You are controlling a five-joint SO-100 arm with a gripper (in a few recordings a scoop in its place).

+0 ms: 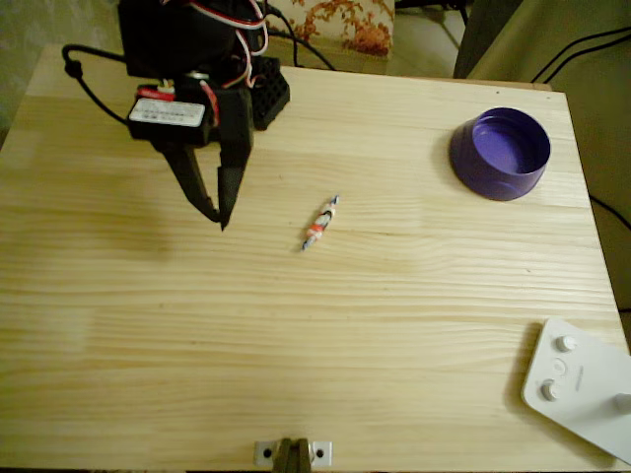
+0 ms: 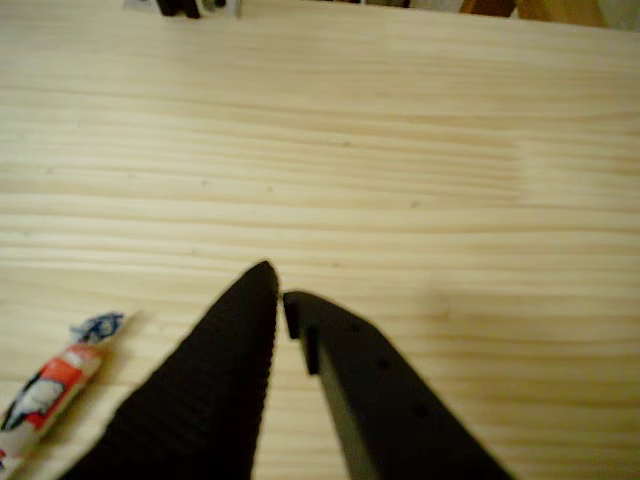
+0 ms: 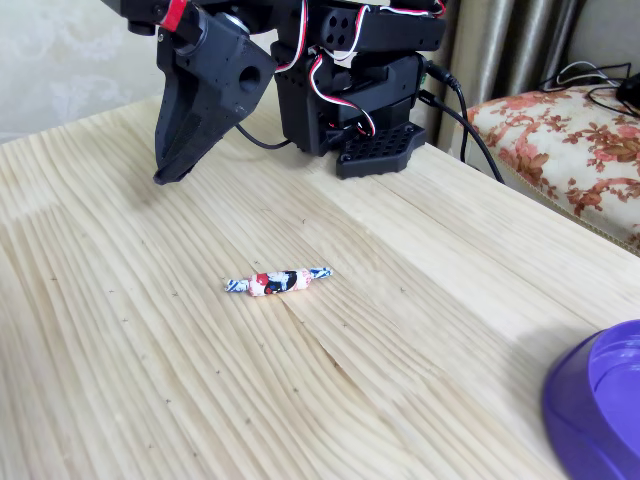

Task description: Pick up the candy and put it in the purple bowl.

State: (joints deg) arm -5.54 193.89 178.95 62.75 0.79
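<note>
While diagonal, candy beside claw.

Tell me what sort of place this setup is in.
Probably a room in a home, not a lab. The pine table stands beside a floral-upholstered seat and a curtain, with cables trailing on the floor. On the table are a candy, a purple bowl and a white button device.

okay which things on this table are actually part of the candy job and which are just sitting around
Part of the job:
- candy, lying on the table
- purple bowl
- claw, nearly shut, holding nothing

Just lying about:
- white device with round buttons
- small metal bracket at the table's edge
</note>
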